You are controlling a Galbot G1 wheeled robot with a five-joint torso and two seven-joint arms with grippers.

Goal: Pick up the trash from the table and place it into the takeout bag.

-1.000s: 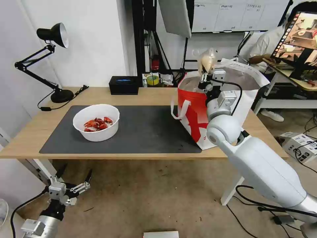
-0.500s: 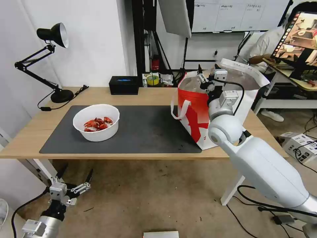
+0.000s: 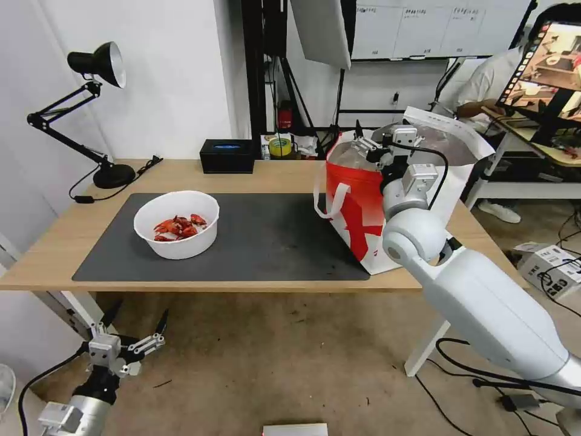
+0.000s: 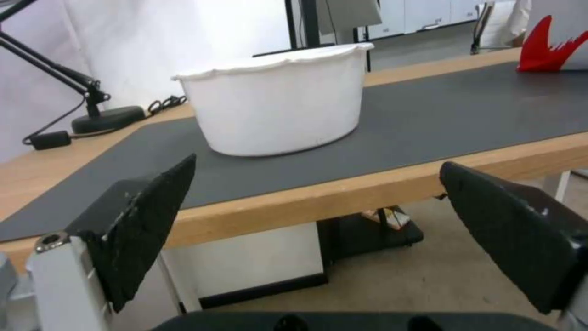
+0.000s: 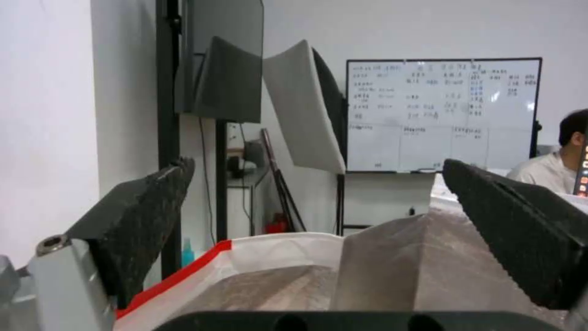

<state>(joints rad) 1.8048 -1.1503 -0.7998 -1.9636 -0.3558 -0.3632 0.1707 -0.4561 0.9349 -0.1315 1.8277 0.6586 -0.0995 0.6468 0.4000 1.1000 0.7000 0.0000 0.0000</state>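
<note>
Light-wood table (image 3: 284, 175) with dark grey mat (image 3: 266, 236), whiteboard on the wall behind. White bowl of red crayfish shells (image 3: 176, 224) sits on the mat's left part. Red-and-white takeout bag (image 3: 363, 200) stands open at the mat's right end, foil lining showing. Right claw (image 3: 370, 144) is over the bag's opening, fingers spread, holding nothing. Left claw (image 3: 134, 330) is parked low in front of the table's edge, below the bowl, fingers spread wide.
</note>
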